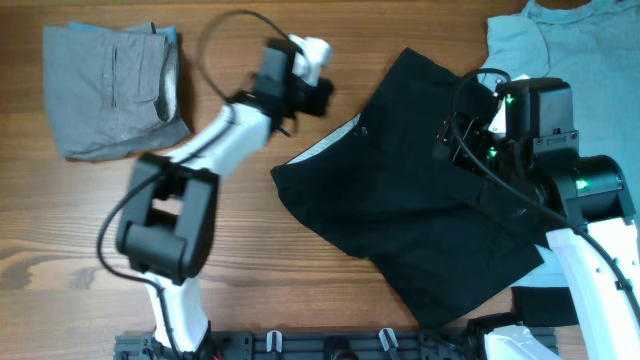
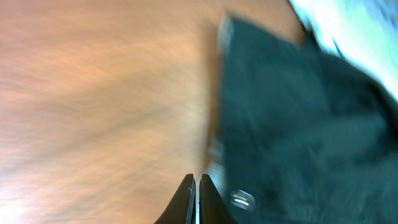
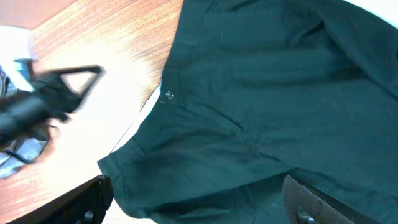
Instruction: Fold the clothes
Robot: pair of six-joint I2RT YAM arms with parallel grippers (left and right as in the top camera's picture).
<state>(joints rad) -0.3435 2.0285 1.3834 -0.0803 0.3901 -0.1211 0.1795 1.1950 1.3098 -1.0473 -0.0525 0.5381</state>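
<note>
Seems to be a robot lab. Shown by a left arm (image 1: pixel 225 140) and a right arm (image 1: pixel 590 190) on a black rail (image 1: pixel 330 345) by a wooden table (image 1: pixel 60 250), with a cable (image 1: pixel 240 13) and green lights (image 1: pixel 512 100).

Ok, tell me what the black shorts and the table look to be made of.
Black shorts: soft woven cloth, matte, judging by the creases and stitched seams; the shiny snap looks metal. Table: wood or wood-look laminate, with streaked brown grain and a slight sheen; which one is unclear.
</note>
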